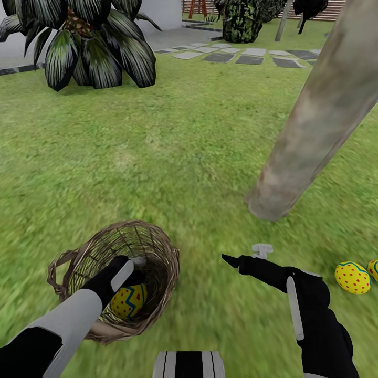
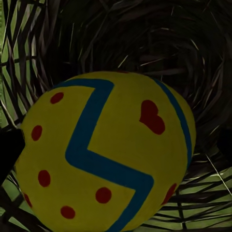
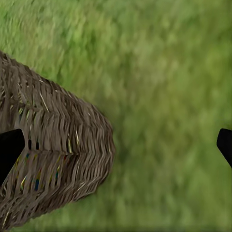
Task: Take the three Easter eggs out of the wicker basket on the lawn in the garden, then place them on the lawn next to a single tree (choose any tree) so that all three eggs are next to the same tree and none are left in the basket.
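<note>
Already two eggs (image 1: 353, 277) lie on the lawn (image 1: 184, 136) near the tree (image 1: 315, 131). One egg (image 1: 128, 301) sits in the basket (image 1: 157, 247), the left gripper (image 1: 137, 273) around it, grip unclear; the right gripper (image 1: 247, 256) hangs spread, empty.

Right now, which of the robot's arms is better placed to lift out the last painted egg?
The left. Its hand is inside the brown wicker basket at the yellow zigzag-painted egg; the right hand hangs open over grass outside it.
</note>
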Robot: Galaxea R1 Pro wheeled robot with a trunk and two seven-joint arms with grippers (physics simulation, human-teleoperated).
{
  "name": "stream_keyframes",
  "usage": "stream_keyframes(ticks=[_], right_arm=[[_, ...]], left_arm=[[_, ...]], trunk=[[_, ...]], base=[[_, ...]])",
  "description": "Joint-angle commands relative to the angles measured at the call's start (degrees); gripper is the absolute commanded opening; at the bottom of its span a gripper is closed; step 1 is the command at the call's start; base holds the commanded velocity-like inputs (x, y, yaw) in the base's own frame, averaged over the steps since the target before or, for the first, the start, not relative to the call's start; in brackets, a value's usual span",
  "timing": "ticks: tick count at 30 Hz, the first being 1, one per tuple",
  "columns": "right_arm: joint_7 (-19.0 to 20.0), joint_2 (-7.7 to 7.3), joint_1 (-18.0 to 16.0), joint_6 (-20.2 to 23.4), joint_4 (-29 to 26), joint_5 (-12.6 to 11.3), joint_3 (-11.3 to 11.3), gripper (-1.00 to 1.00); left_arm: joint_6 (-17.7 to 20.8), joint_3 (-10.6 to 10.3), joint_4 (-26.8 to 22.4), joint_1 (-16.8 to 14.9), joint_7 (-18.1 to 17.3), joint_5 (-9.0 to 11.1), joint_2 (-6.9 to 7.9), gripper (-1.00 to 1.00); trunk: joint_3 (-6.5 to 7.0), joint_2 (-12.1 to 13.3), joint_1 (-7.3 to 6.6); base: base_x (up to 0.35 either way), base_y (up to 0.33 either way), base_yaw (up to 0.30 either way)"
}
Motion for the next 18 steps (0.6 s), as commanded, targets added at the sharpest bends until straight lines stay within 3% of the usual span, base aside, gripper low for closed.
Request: stream_keyframes(ticks=[1,12,18], right_arm=[[0.56,0.06,-0.05,0.21,-0.06,0.54,-0.14,1.00],[0.56,0.06,-0.05,0.26,-0.06,0.54,-0.14,1.00],[0.56,0.06,-0.05,0.29,-0.04,0.54,-0.14,1.00]], left_arm=[[0.14,-0.43,-0.11,-0.02,0.47,0.61,0.14,1.00],[1.19,-0.30,-0.05,-0.08,0.54,0.67,0.46,1.00],[2.40,1.34,-0.02,-0.11,0.61,0.91,0.68,1.00]], trunk=[[-0.04,-0.02,-0.01],[-0.04,-0.02,-0.01],[-0.48,-0.04,0.04]], base=[[0.000,0.000,0.000],[0.000,0.000,0.000],[0.000,0.000,0.000]])
